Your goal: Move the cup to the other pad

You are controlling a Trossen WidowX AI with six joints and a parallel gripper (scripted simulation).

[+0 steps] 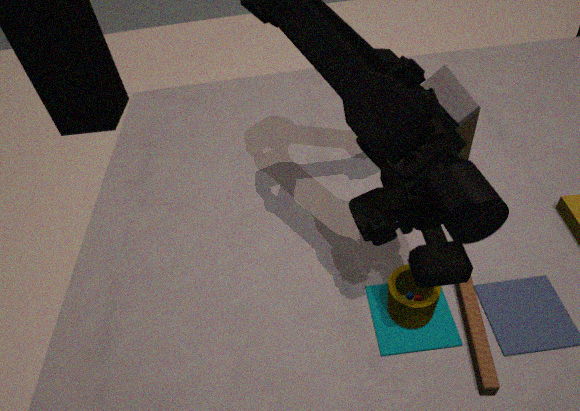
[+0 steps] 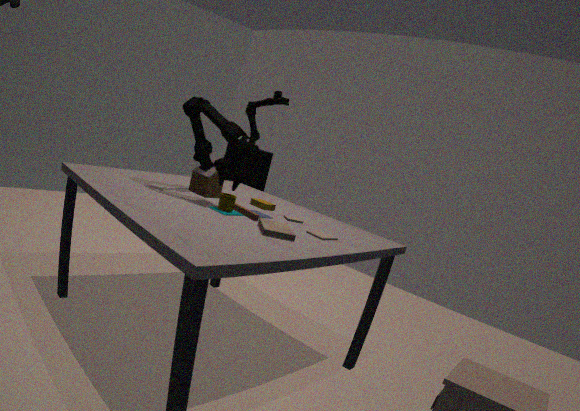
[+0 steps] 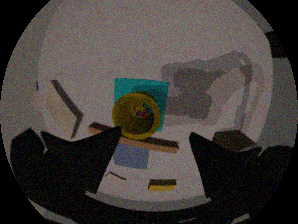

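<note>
Your end effector (image 1: 429, 267) hangs spread wide and empty, just above the cup's far rim. The cup (image 1: 413, 304) stands upright on the teal pad (image 1: 413, 334), marbles (image 1: 413, 296) inside.

Matte black arm (image 1: 380, 100) — blocky segments, rounded wrist housing

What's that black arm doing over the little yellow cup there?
The arm's gripper is open and holds nothing; it sits just above the yellow cup. The cup stands upright on the teal pad, with a blue and a red marble showing inside and none seen outside it. A wooden bar lies between this pad and the blue pad, which has nothing on it. The job is to carry the cup to the other pad without spilling.
</note>
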